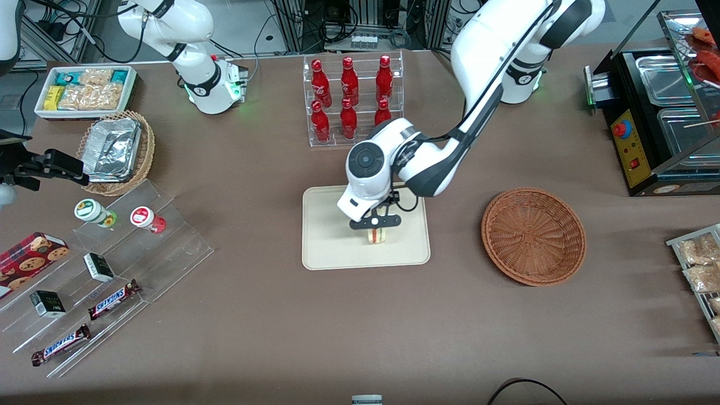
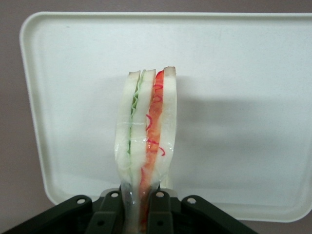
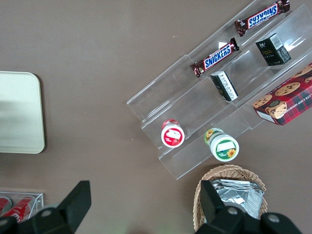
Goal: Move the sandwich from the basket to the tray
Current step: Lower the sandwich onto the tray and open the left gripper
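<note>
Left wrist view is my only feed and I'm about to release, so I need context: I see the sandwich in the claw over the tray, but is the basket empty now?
Observer: Yes. In the front view the basket holds nothing; it sits beside the tray, toward the working arm's end of the table.
Operator: Where over the tray is the claw?
Observer: The claw is above the tray's half nearer the basket, gripping the sandwich from above.
Operator: Anything close to the tray I could hit?
Observer: A clear rack of red bottles stands farther from the front camera than the tray, apart from it.
</note>
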Controlling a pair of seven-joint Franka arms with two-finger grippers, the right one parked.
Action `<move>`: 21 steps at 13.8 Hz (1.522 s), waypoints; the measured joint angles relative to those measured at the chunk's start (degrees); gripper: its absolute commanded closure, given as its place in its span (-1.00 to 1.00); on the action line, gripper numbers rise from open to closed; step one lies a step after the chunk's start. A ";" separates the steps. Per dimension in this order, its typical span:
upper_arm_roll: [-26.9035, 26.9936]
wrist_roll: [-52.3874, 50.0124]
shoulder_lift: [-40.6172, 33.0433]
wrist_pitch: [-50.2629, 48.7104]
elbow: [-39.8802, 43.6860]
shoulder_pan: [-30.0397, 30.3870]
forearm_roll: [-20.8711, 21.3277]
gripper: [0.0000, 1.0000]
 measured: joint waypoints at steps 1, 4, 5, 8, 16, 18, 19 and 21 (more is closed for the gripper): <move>0.11 -0.72 1.24 -0.04 1.21 -0.31 0.05 1.00; 0.24 -1.80 4.13 -0.05 4.42 -0.47 0.08 1.00; 0.26 -1.95 4.60 -0.05 5.05 -0.47 0.08 1.00; 0.29 -2.08 4.91 -0.06 5.56 -0.80 0.08 1.00; 0.64 -2.30 6.42 0.39 5.58 -1.96 2.67 -1.00; 0.64 -2.30 6.42 0.39 5.70 -1.97 2.79 -1.00; 0.64 -2.30 6.42 0.39 5.81 -1.97 2.97 -1.00; 0.64 -2.30 6.42 0.39 6.27 -1.96 3.14 -1.00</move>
